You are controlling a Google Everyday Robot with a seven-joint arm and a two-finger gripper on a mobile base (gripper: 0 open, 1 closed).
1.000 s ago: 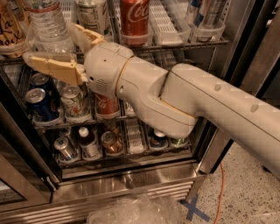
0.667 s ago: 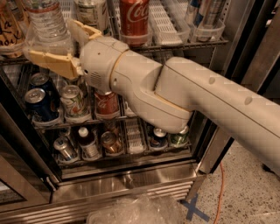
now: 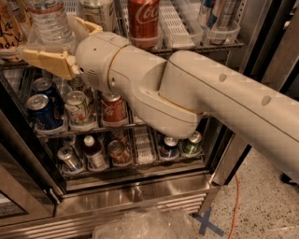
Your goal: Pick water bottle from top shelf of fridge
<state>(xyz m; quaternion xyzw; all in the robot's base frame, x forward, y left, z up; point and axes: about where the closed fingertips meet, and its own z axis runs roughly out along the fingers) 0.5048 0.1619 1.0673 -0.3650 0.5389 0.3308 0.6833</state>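
The water bottle (image 3: 49, 21), clear ribbed plastic, stands at the left of the fridge's top shelf (image 3: 196, 44); its cap is cut off by the frame's top edge. My gripper (image 3: 52, 38) is at the upper left with its tan fingers open. One finger (image 3: 46, 61) lies in front of and below the bottle's base. The other finger (image 3: 88, 25) is to the bottle's right. The bottle sits between them, and I cannot tell whether they touch it. The fridge (image 3: 140, 196) stands open in front of me.
A red Coca-Cola can (image 3: 143, 18) and other cans (image 3: 219, 14) share the top shelf. Lower racks hold a blue can (image 3: 42, 109), a red can (image 3: 113, 108) and a small dark bottle (image 3: 93, 151). A clear plastic bag (image 3: 149, 224) and orange cable (image 3: 233, 205) lie on the floor.
The arm has reached further in, and the gripper has moved a little up and left, so its fingers now sit closer around the bottle's base.
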